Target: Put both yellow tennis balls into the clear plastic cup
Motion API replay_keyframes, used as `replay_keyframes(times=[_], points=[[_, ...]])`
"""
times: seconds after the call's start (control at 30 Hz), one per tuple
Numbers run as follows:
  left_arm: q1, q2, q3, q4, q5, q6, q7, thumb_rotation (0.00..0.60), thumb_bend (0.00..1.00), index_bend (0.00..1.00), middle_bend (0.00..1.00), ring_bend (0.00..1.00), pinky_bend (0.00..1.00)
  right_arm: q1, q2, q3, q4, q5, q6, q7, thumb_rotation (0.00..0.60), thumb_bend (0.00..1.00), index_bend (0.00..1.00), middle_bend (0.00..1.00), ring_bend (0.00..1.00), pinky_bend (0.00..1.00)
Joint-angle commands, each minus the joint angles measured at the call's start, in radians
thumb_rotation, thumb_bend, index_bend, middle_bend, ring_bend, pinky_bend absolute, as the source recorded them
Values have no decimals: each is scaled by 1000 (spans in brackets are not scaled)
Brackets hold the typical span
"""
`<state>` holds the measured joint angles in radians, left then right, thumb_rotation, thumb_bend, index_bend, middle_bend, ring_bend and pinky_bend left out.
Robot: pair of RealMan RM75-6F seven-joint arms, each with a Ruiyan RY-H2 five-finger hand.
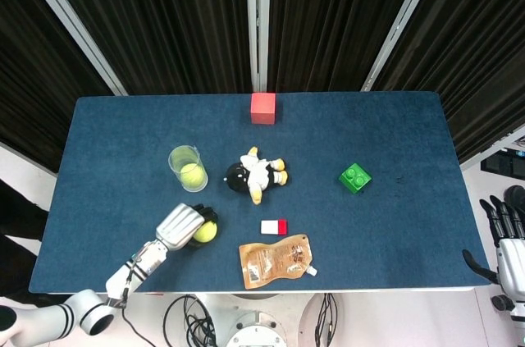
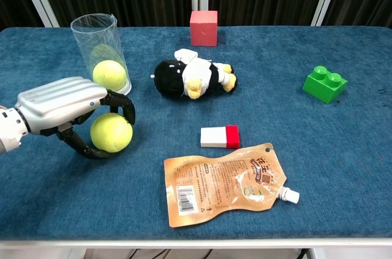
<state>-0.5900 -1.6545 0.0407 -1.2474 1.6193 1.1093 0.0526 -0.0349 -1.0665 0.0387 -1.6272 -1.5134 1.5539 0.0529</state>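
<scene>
now the left hand grips a fuzzy yellow tennis ball beside the clear cup.

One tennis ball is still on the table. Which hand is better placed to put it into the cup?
The left hand. Its fingers already curl around the loose tennis ball, and the clear cup stands just behind it. The right hand is off the table's right edge, holding nothing.
</scene>
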Motion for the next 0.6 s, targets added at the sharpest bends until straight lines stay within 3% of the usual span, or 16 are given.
replay_keyframes(times=[0.03,0.27,0.47,0.6], points=[[7,-14,-5,18,4,21,-2,600,184,552,504,542,874,0,1,0,-2,-2,1,-1,600,191,0,0,0,0],[19,46,-29,-68,46,127,23,600,198,614,585,597,896,-2,4,1,-5,-3,7,1,600,190,0,0,0,0],[26,182,-122,-272,59,246,119,600,198,627,601,602,891,1,3,0,-8,-9,3,-5,600,191,0,0,0,0],[12,232,-198,-332,11,254,145,600,198,629,603,602,891,4,4,-5,-12,-15,-3,-11,600,191,0,0,0,0]])
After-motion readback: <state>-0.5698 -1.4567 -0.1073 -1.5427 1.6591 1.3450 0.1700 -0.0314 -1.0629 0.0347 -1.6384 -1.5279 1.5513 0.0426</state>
